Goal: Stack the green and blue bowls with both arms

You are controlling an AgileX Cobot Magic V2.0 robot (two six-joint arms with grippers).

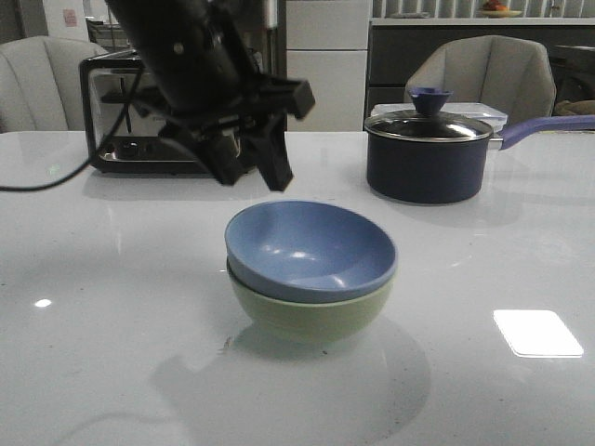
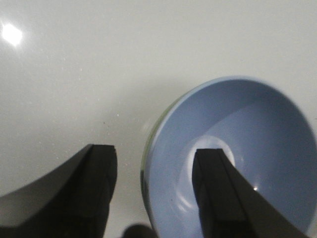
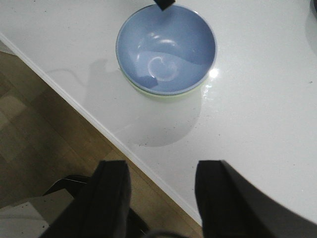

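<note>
The blue bowl [image 1: 310, 249] sits nested in the green bowl [image 1: 311, 314] just below my left gripper [image 1: 253, 169], fingers spread and empty (right gripper [image 3: 161, 198] likewise), so I judge only retreating remains.

Nested under the dusty blue smooth bowl [image 1: 311, 249], the pale green matte bowl [image 1: 311, 314] shows only a thin blurred sliver beside the left gripper [image 2: 154, 191]. Both fingers of the right gripper [image 3: 161, 196] are cut off at the picture's edge.
</note>
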